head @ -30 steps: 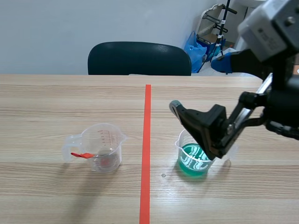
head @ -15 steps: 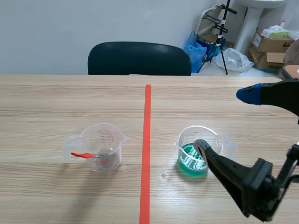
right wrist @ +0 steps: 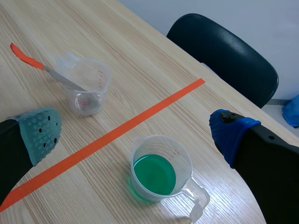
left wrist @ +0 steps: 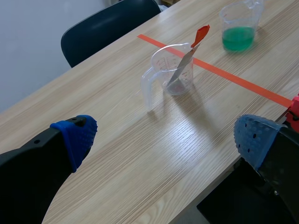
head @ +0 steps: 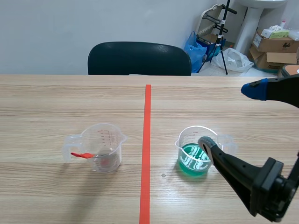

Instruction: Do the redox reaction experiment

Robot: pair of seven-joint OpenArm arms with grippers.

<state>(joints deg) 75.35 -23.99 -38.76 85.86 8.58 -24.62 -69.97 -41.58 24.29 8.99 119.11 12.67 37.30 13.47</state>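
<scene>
Lower right, the right gripper [head: 230, 116] hung over the green cup [head: 190, 161], fingers wide apart and gripping nothing. The left gripper [left wrist: 166, 139] was spread and idle too, so this looked like the reach for the cup, and next it wanted a level squeeze on wall or handle. Left of the tape [head: 146, 154] stood the clear cup [head: 105, 144] with its knife [head: 83, 155], well apart, with bare table [head: 70, 98] beyond and a chair [head: 139, 58] top centre.
</scene>
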